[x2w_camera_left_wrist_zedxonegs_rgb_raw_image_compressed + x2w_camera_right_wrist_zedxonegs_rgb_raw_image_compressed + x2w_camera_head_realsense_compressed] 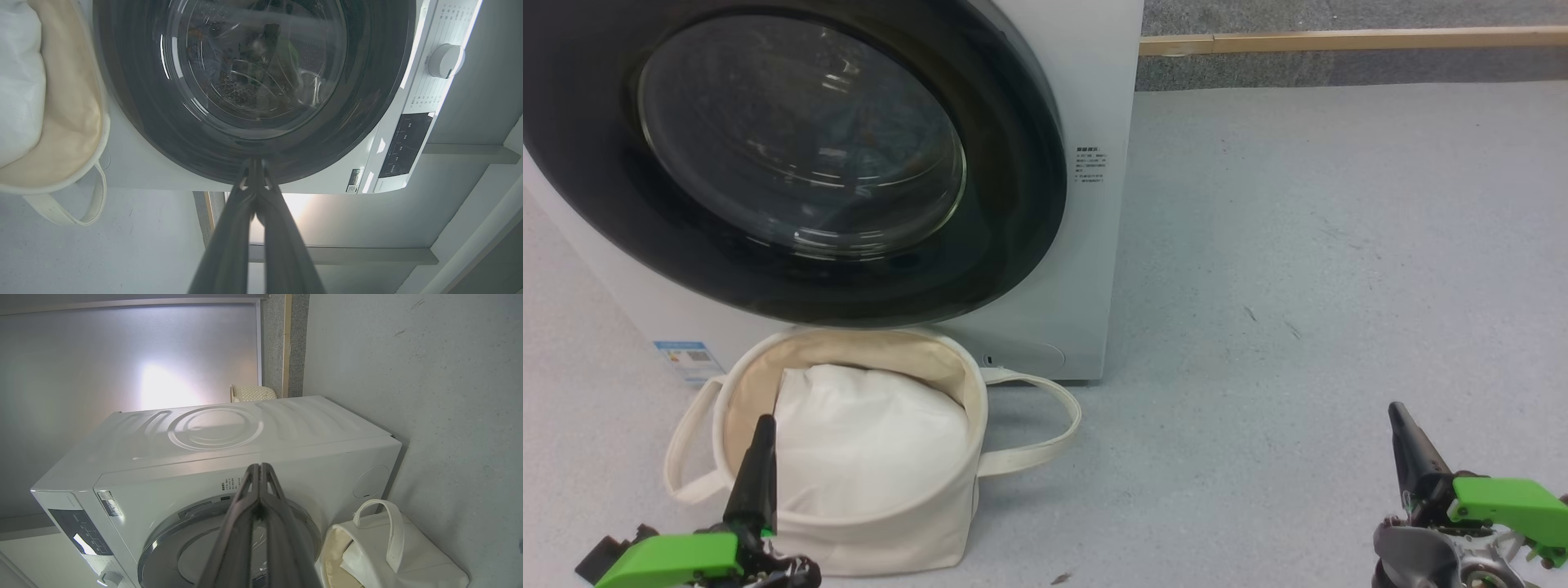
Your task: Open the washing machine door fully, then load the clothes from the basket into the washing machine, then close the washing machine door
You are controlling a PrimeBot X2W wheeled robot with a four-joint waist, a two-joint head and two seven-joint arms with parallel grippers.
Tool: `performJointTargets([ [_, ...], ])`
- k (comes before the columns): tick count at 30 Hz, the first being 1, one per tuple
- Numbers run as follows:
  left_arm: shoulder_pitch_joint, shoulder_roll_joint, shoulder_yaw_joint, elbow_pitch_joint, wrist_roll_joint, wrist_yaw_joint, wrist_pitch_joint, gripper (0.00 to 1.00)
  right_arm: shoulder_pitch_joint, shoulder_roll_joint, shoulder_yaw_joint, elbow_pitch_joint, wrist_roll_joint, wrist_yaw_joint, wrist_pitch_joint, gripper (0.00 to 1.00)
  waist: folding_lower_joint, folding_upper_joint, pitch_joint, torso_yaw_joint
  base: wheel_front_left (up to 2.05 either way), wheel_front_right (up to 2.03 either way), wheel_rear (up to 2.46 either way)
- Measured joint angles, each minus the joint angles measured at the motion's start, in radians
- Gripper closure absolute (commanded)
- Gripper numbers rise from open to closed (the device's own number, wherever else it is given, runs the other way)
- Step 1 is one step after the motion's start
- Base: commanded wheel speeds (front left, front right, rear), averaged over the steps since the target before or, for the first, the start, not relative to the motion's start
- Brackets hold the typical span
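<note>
**Washing machine (1094, 269) front: door (1013, 204) shut, both grippers closed on nothing**

Surroundings. A basket (907, 523) stands on the floor (1298, 245) just in front of the machine, below the door, with its opening upward. A plain white cloth (866, 441) fills it. One strap handle (1054, 425) loops out to the robot's right and another (682, 457) to its left. In the head view the left gripper (764, 429) rises across the basket's near rim; contact with the canvas cannot be determined. The right gripper (1398, 412) stands well apart, over bare floor. Each gripper has its fingers pressed tip to tip, with nothing between them.

Surface and room. The floor is pale grey and speckled, with a few dark scuffs. A wooden strip (1339, 39) runs along its far edge, with darker grey beyond. In the right wrist view a frosted panel (122, 355) with a bright glare stands behind the machine. A woven cream object (251, 393) shows past the machine's top; its kind is not determinable.

Task items. The door has a wide glossy black rim around a bulging clear window (800, 139) and lies closed against the white cabinet. Dim shapes show behind the glass; what they are cannot be told. The cabinet carries a blue label (690, 359) low on the left of its front and a small round hatch (1021, 355) low on the right. The left wrist view shows a dark control panel (404, 143) and a white dial (445, 61). The basket is cream canvas with soft sides.
</note>
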Motion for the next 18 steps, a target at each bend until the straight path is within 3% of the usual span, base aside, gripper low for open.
performJointTargets([
  [18, 0.0, 0.0, 0.0, 0.0, 0.0, 0.0, 0.0, 1.0, 0.0, 0.0, 0.0, 0.0, 0.0, 0.0, 0.0, 1.0, 0.0, 0.0, 0.0, 0.0, 0.0, 0.0, 0.0],
])
